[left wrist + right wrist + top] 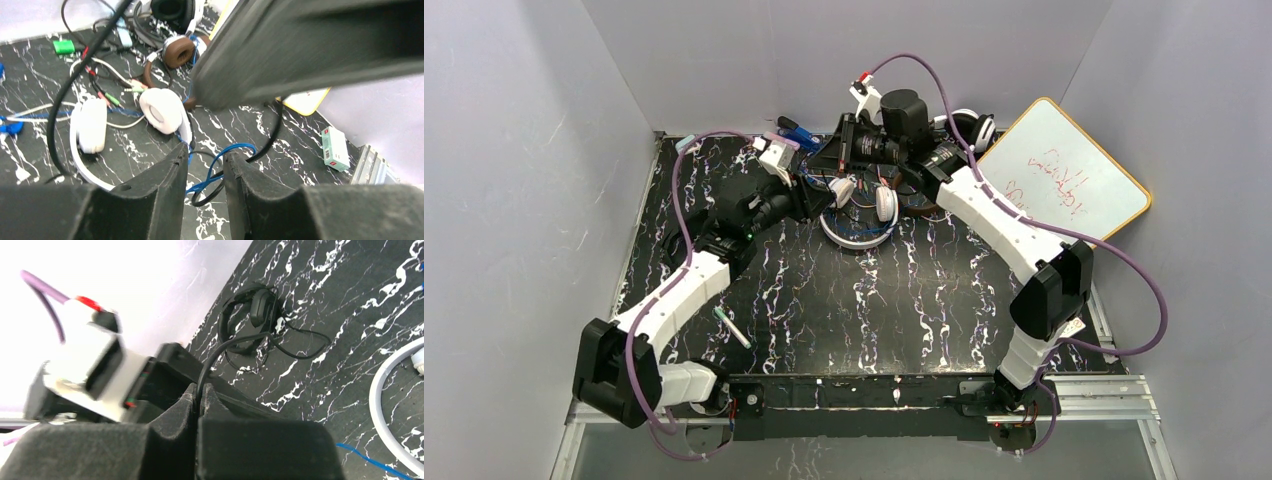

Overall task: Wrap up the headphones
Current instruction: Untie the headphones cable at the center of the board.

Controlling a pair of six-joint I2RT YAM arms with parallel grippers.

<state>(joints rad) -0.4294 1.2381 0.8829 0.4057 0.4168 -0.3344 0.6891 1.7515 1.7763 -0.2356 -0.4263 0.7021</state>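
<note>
The white headphones (pixel 864 215) lie at the back centre of the table, one ear cup seen face-on and the other side-on in the left wrist view. Behind them are a brown ear cup (pixel 178 52) and a black cup (pixel 172 10). An all-black headset (pixel 255 312) lies near the wall in the right wrist view. My right gripper (pixel 199 389) is shut on its thin black cord (pixel 210 360), held above the table. My left gripper (pixel 206 152) is open, its fingers either side of a black cord loop (pixel 220 187) and a blue cord (pixel 225 155), neither pinched.
A whiteboard (pixel 1064 175) with a yellow rim leans at the back right. A small green-and-white box (pixel 335 149) lies by the right edge. Loose cords and coloured plugs (pixel 107 95) tangle around the headsets. A pen (pixel 732 328) lies front left. Grey walls enclose three sides.
</note>
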